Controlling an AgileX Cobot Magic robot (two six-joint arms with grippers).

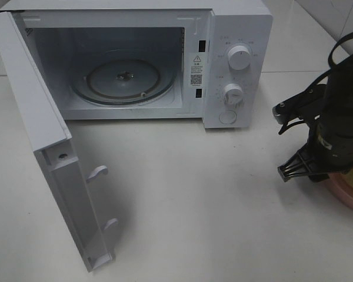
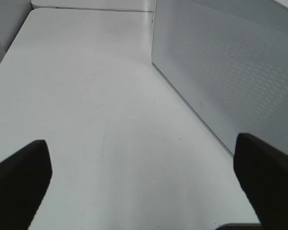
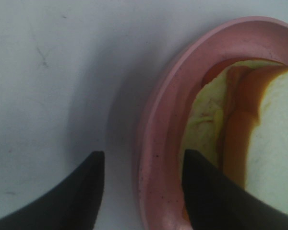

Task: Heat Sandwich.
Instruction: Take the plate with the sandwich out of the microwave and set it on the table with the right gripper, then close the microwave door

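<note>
With the microwave (image 1: 135, 59) door open, I'm at the pick-up step: my right gripper (image 3: 141, 187), jaws apart, straddles the rim of the pink plate (image 3: 158, 124) holding the sandwich (image 3: 273, 143), so next I judge it must close on that rim; left gripper (image 2: 139, 187) gapes empty.

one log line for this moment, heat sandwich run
microwave: door open, empty | sandwich: on pink plate | right gripper: straddling plate rim | left gripper: open

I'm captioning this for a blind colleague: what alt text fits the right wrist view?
The right pincer straddles the rim of a pink plate, one finger outside on the white table, the other inside beside the sandwich. The jaws stand apart on either side of the rim.
</note>
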